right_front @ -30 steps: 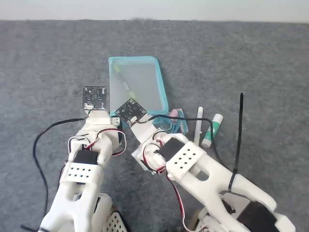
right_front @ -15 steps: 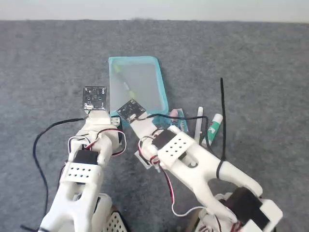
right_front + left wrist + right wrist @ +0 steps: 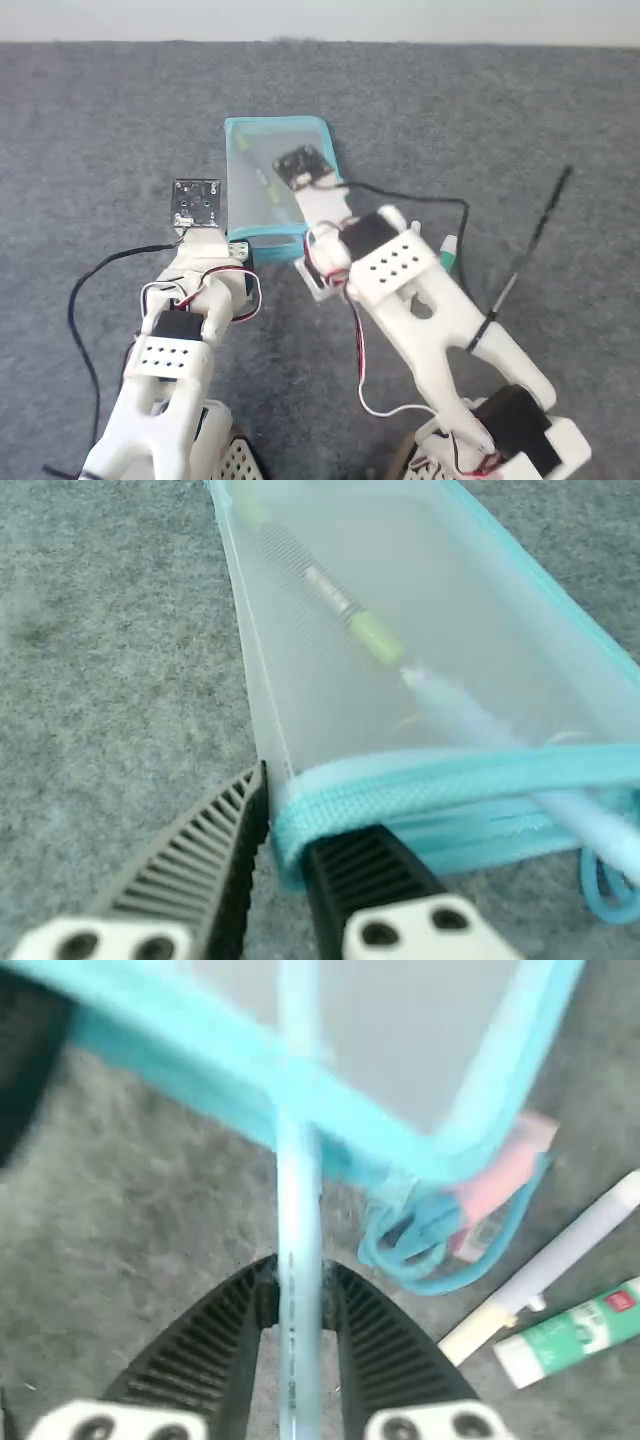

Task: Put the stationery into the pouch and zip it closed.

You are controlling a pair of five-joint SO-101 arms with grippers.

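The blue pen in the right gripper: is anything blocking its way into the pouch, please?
Nothing visible does: the pen, held by the right gripper, passes through the open mouth of the pouch, whose corner the left gripper pinches.

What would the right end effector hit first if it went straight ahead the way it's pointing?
Most likely the pouch, at its teal edge where its pen goes in; depth unclear.

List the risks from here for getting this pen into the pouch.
1. The pale blue pen in the right tool crosses the zip band of the teal mesh pouch; it may catch there instead of sliding in.
2. The left tool pinches only a corner of that edge, so the push might pull it free.
3. The blue cord loop lies at the mouth and might snag.
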